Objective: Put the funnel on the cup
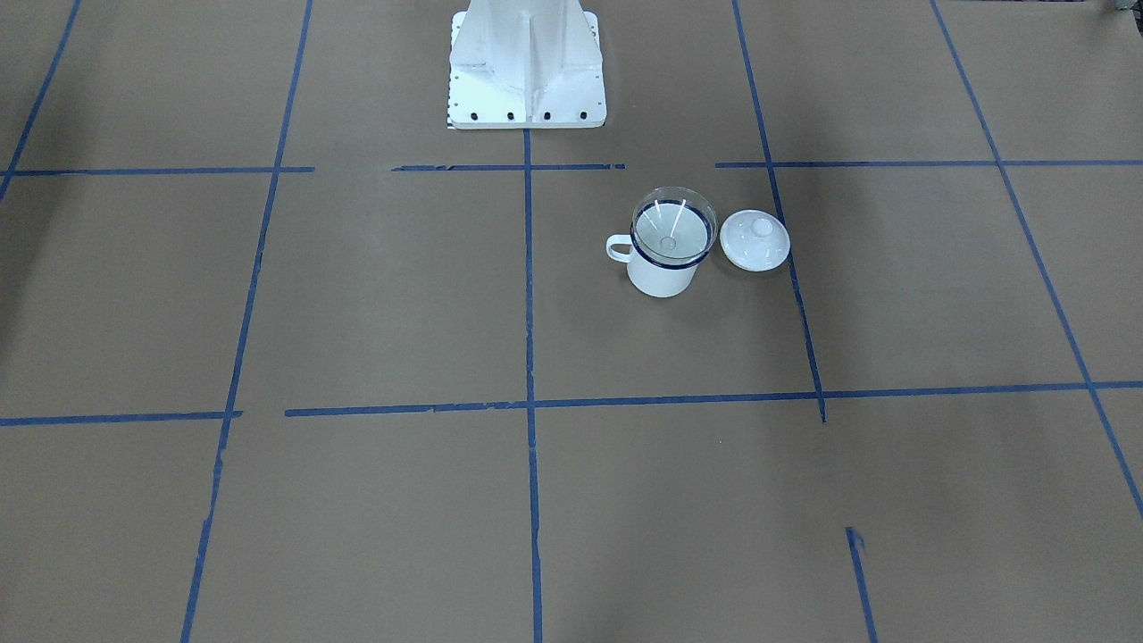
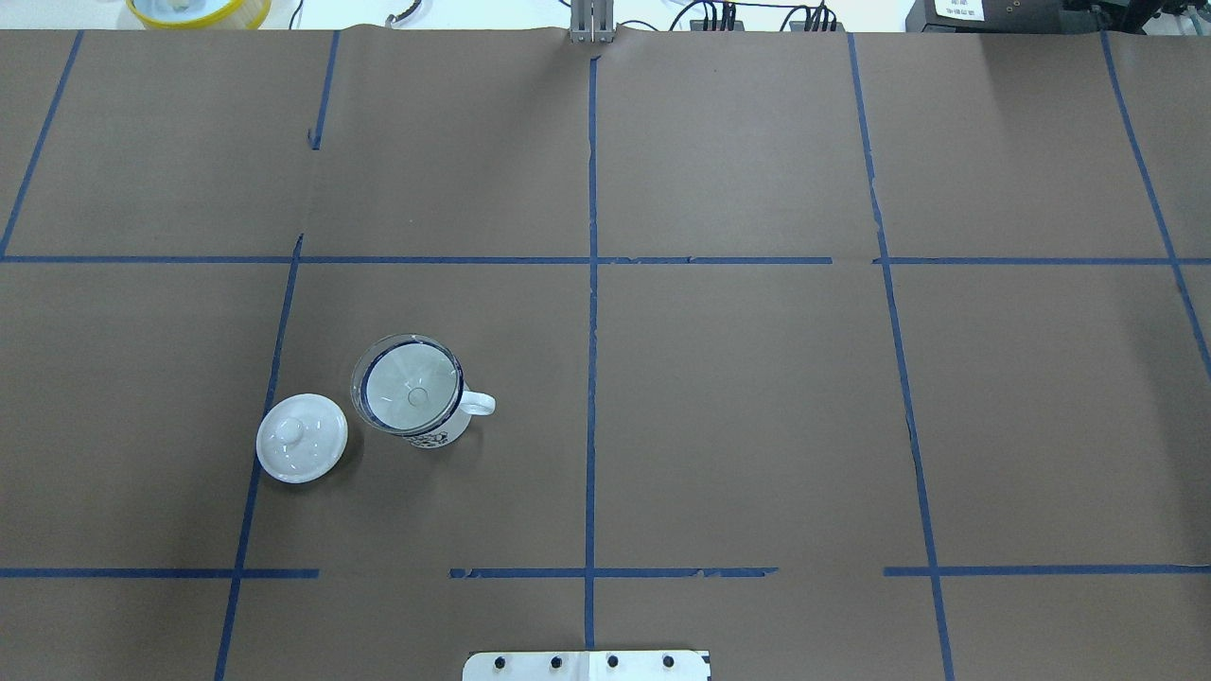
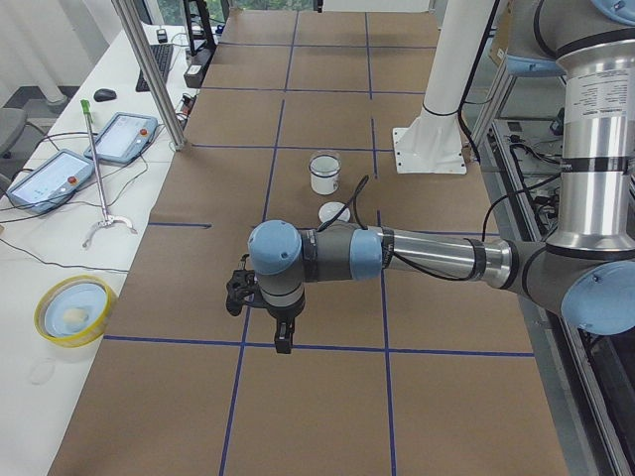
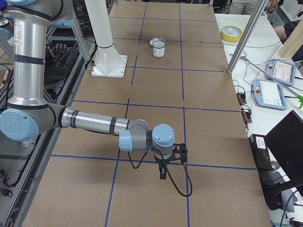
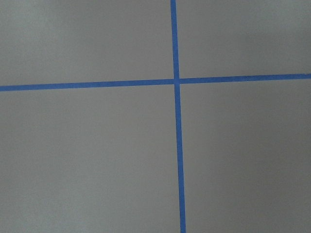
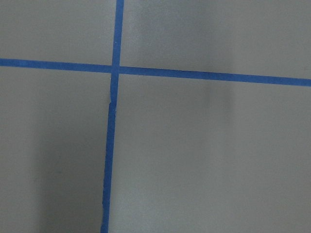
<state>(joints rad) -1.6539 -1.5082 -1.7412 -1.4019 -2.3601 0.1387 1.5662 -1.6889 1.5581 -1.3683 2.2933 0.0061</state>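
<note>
The cup (image 1: 661, 277) is a white enamel mug with a dark blue rim, standing upright on the brown table. The clear funnel (image 1: 674, 234) sits in its mouth, rim level, standing up above the cup. Both also show in the overhead view, the funnel (image 2: 407, 383) on the cup (image 2: 445, 430), handle pointing right. My left gripper (image 3: 283, 342) hangs over the table far from the cup, seen only in the left side view. My right gripper (image 4: 162, 172) hangs at the opposite end, seen only in the right side view. I cannot tell whether either is open or shut.
A round white knobbed lid (image 2: 302, 438) lies on the table beside the cup. The robot's white base (image 1: 527, 80) stands at the table's edge. A yellow bowl (image 3: 74, 309) and teach pendants (image 3: 119, 137) lie on the side bench.
</note>
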